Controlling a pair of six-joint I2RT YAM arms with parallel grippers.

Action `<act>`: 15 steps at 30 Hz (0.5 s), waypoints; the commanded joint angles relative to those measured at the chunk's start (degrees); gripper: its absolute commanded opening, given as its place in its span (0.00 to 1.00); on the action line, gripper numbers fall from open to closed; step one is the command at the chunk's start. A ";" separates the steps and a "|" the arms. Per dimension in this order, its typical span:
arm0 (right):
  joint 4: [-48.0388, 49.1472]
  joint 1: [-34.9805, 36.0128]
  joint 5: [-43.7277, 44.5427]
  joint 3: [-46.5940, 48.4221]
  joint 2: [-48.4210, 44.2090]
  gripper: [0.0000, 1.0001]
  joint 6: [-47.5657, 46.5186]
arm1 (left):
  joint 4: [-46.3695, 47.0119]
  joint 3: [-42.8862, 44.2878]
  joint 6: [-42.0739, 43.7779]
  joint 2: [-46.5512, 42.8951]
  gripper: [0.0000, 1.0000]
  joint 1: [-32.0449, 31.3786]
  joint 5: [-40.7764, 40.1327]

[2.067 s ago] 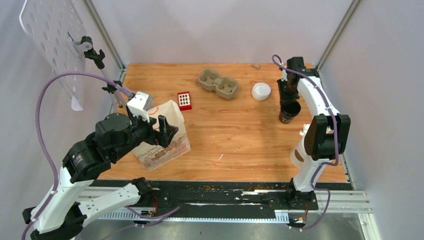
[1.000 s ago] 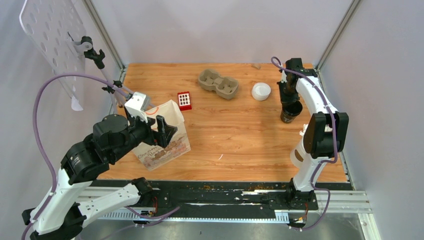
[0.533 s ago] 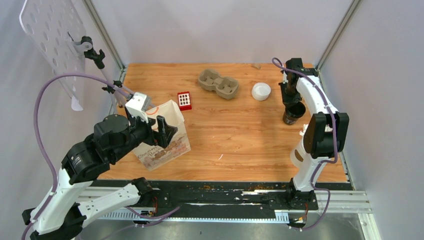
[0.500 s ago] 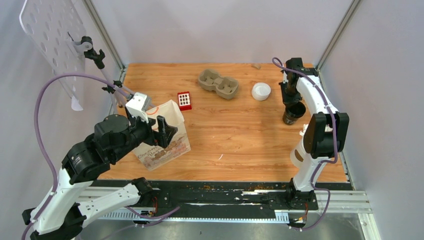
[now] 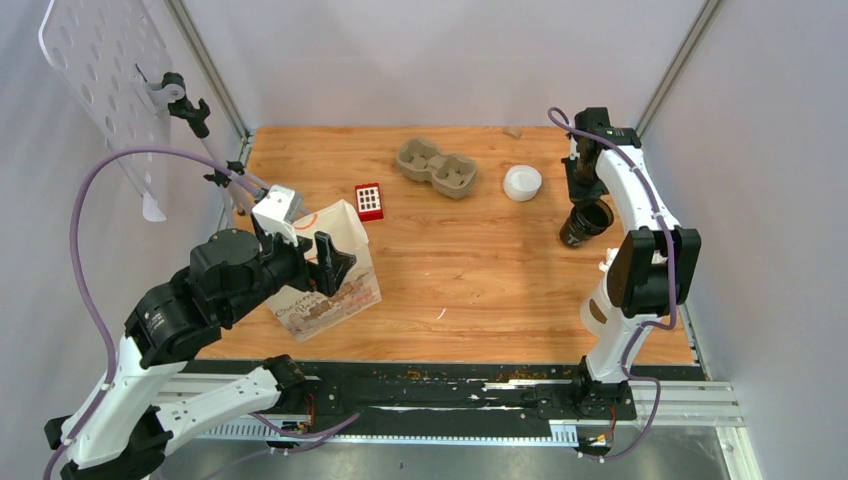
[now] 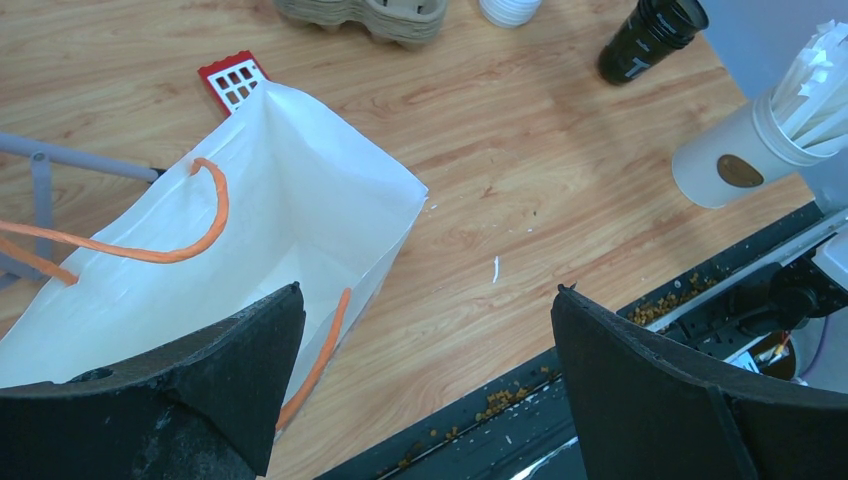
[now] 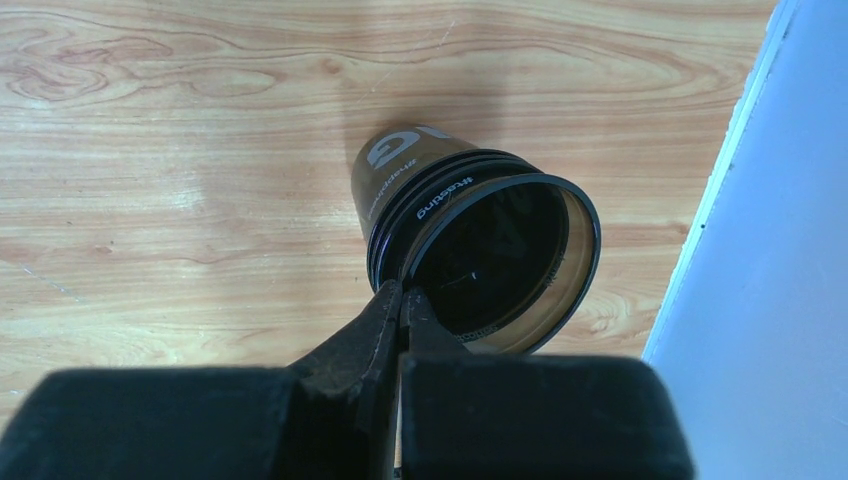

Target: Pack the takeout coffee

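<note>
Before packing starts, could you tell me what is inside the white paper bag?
The bag shows only bare white inner walls; its lower part is hidden behind the left gripper.

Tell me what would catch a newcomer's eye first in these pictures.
At the far right, the right gripper is pinched shut on the rim of a dark, lidless takeout cup, which is tilted rather than upright. At the near left, the left gripper hangs wide open above an open white paper bag with orange handles. At the back, a pulp cup tray and a white lid lie apart.
</note>
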 commanded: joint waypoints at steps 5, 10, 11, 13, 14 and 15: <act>-3.99 1.13 6.03 6.00 -2.31 0.00 1.33 | 2.09 -0.38 -0.75 -0.45 1.00 -0.31 -0.01; -7.30 1.53 7.44 10.22 -2.45 0.00 2.07 | 2.25 -0.80 -0.87 -0.45 1.00 -0.29 0.15; -7.68 1.69 7.61 10.97 -2.50 0.00 2.13 | 2.33 -0.94 -0.87 -0.51 1.00 -0.31 0.17; -8.93 1.96 8.22 12.76 -2.46 0.00 2.27 | 2.42 -0.94 -0.84 -0.50 1.00 -0.29 0.17; -9.52 2.18 8.81 13.75 -2.37 0.00 2.30 | 2.44 -0.89 -0.81 -0.42 1.00 -0.19 0.09; -10.17 2.44 9.39 14.89 -2.27 0.00 2.39 | 2.48 -0.89 -0.75 -0.40 1.00 -0.30 0.09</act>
